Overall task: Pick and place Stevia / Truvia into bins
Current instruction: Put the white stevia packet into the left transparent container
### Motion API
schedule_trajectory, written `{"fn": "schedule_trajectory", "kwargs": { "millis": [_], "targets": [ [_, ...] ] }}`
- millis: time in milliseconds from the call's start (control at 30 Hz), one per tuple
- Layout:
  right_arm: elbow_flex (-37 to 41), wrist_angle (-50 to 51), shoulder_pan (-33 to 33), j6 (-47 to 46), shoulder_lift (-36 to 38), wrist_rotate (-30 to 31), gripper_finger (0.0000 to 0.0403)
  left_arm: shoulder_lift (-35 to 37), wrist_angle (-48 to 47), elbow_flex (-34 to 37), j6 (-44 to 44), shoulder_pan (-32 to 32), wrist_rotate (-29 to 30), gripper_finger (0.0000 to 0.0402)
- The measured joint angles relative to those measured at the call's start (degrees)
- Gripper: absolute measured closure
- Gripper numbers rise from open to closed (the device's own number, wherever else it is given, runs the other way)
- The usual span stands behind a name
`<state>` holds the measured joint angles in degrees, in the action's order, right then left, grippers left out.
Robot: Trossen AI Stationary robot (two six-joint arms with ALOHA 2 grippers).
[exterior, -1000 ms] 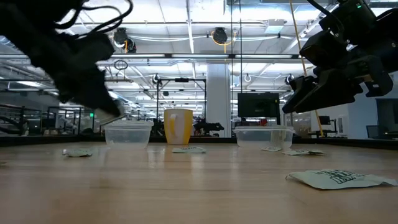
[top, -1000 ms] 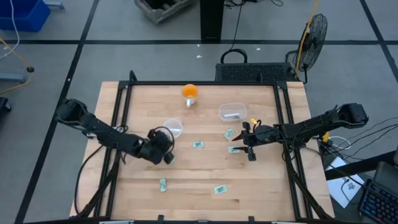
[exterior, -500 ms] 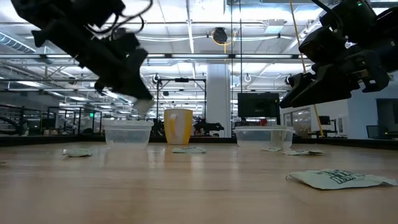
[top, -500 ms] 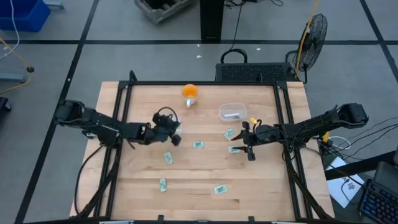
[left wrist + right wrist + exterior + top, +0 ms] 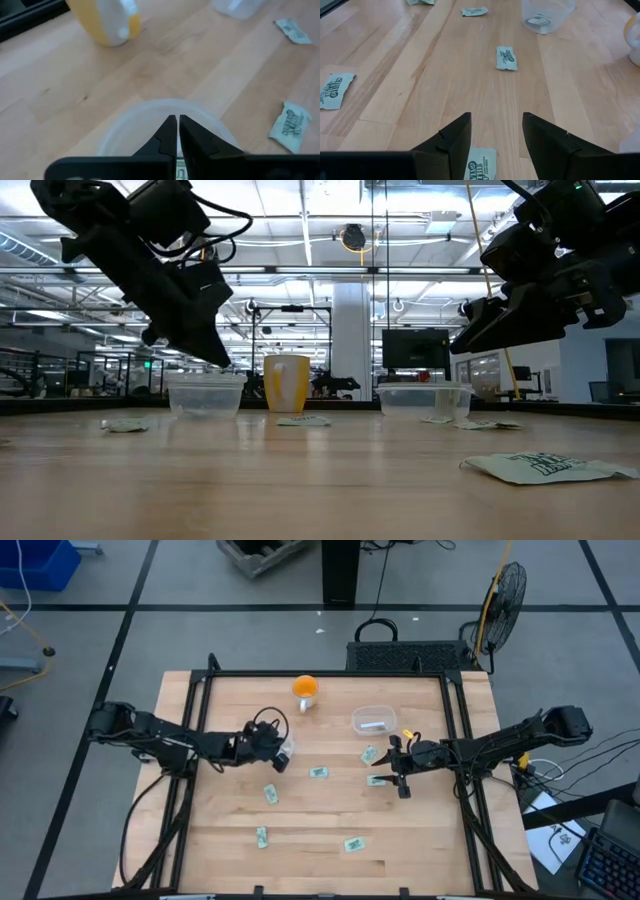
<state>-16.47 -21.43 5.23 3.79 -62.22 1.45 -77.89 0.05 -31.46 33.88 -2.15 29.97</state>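
Green-and-white Stevia sachets (image 5: 319,772) lie scattered flat across the counter (image 5: 200,840); one more lies inside the rounded-rectangular bin (image 5: 373,720) near the far edge. The round bin (image 5: 283,746) stands left of it, with the left gripper (image 5: 177,131) right above its rim, fingers pressed nearly together; a sachet edge shows between them, mostly hidden. The right gripper (image 5: 492,131) hovers spread wide over a sachet (image 5: 481,169) that its view cuts off. A yellow-and-white mug stands behind the bins.

Counter (image 5: 400,840): pale wood planks, smooth, matt, in a black metal frame (image 5: 320,674). Round cup-like bin (image 5: 205,395) and rounded-rectangular bin (image 5: 374,720): clear glossy plastic. Green-and-white sachets (image 5: 506,58): matt, slightly crinkled paper.
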Motion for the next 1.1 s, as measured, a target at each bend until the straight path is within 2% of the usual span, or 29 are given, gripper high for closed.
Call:
{"fn": "schedule_trajectory", "kwargs": {
  "millis": [67, 200, 333, 433, 667, 800, 867, 967, 1033, 1100],
  "targets": [
    [0.0, 0.0, 0.0, 0.1, 0.0, 0.0, 0.0232, 0.1, 1.6, 0.0, -1.7, 0.0, -0.7, 0.0388],
    [0.0, -0.2, 0.0, 0.1, 0.0, 0.0, 0.0232, 0.7, 7.4, 0.0, -6.2, -0.1, -5.9, 0.0389],
    [0.0, -0.2, 0.0, 0.1, 0.0, 0.0, 0.0232, 0.7, 15.8, 0.0, -11.5, -1.1, -9.9, 0.0367],
    [0.0, -0.6, 0.0, 0.1, 0.0, 0.0, 0.0232, 0.7, 18.9, 0.0, -13.3, -2.1, -10.5, 0.0339],
    [0.0, -1.1, 0.0, 0.1, 0.0, 0.0, 0.0232, 0.1, 19.4, 0.0, -11.9, -6.2, -10.6, 0.0265],
    [0.0, -1.1, 0.0, 0.1, 0.0, 0.0, 0.0232, 0.1, 19.6, 0.0, -10.5, -9.2, -10.8, 0.0247],
    [0.0, -1.0, 0.0, -0.1, 0.0, 0.0, 0.0232, 0.1, 19.5, 0.0, -9.6, -11.1, -13.9, 0.0246],
    [0.0, -1.0, 0.0, -0.1, 0.0, 0.0, 0.0232, 0.1, 19.4, 0.0, -7.8, -14.2, -22.6, 0.0245],
    [0.0, -1.0, 0.0, -0.1, 0.0, 0.0, 0.0232, 0.1, 18.3, 0.0, -4.3, -16.6, -24.5, 0.0245],
    [0.0, -1.0, 0.0, -0.1, 0.0, 0.0, 0.0232, 0.2, 15.3, 0.0, -1.2, -19.0, -23.8, 0.0245]
  ]
}}
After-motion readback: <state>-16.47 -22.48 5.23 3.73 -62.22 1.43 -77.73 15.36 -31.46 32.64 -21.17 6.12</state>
